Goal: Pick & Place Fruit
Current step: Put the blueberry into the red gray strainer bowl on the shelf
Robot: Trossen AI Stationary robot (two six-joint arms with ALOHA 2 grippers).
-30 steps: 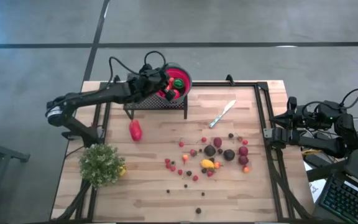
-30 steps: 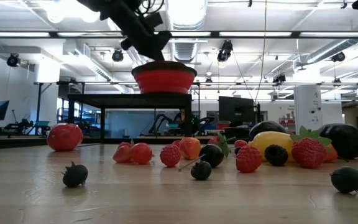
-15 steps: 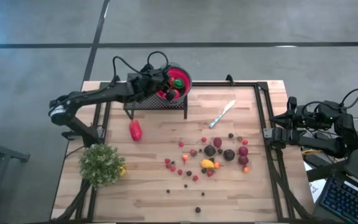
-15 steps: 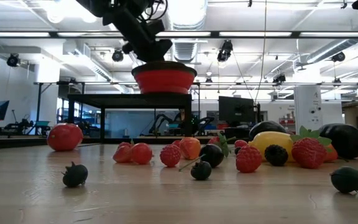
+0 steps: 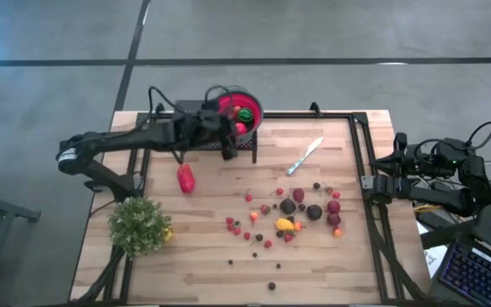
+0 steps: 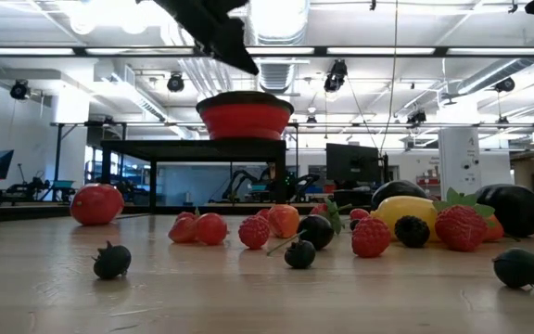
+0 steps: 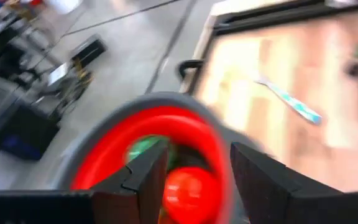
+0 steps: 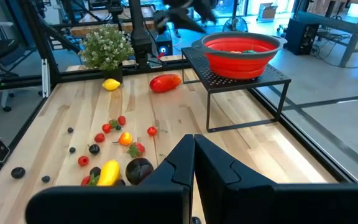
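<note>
Right, the wooden table [image 5: 194,256] has plenty of bare board along its near edge and down the left side, with a black frame running along the far and right edges. Largest thing on it, the black mesh stand [image 5: 196,143] at the far left, carries the red bowl [image 5: 250,106], and inside sit a red fruit and a green piece [image 5: 245,114]. The left gripper [image 5: 227,145] hangs just beside the bowl's rim, over the stand, fingers [image 7: 146,180] parted and holding nothing, the red fruit showing in the bowl between them. The right gripper [image 8: 194,163] waits off the table's right edge, clamped together and empty. Next, the bushy green plant [image 5: 140,225] stands at the left edge with a yellow fruit [image 5: 168,231] touching it. The larger red piece [image 5: 186,179] lies just in front of the stand. The silver knife [image 5: 304,157] lies at an angle right of the stand. And the scattered fruit [image 5: 288,213] clusters right of centre: dark maroon, red, yellow and orange pieces close together, with a few dark berries [image 5: 272,288] apart near the front edge.
</note>
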